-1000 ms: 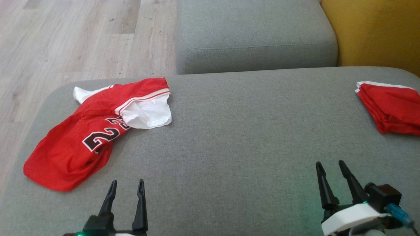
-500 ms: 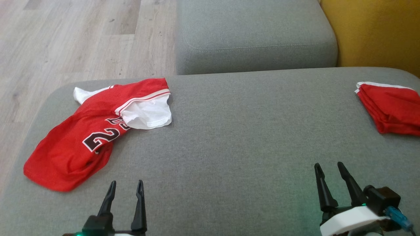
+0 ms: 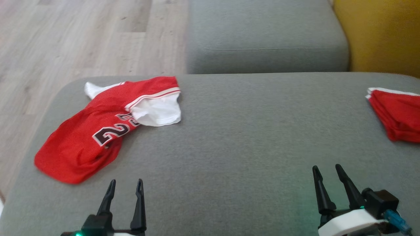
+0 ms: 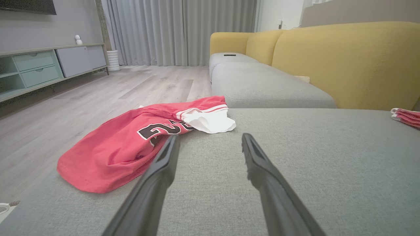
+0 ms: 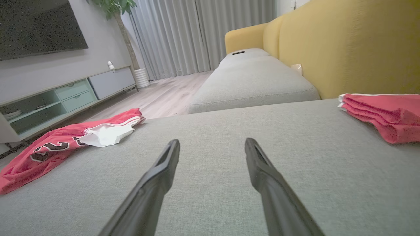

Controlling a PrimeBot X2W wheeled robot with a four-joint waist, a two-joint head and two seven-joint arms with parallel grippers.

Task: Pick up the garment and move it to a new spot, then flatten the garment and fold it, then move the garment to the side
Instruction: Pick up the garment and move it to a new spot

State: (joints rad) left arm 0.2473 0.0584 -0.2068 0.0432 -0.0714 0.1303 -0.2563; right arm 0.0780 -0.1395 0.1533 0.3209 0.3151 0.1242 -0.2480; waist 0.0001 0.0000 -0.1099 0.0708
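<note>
The garment [image 3: 82, 147], a limp red jersey with white trim and dark numerals, lies crumpled in a long, loose heap at the left of the grey, coarse-woven sofa cushion [image 3: 236, 137], its white lining spilling out at the far end. A flat folded red cloth [image 3: 398, 119] sits at the right edge. At the near edge, the left pincer [image 3: 126, 181] and right pincer [image 3: 326, 166] hover with slim, tapered black fingers apart, holding nothing.

My head camera looks down on the grey cushion [image 3: 229, 147], while both wrist cameras skim low across it, sharing the red jersey [image 4: 124, 150].
</note>
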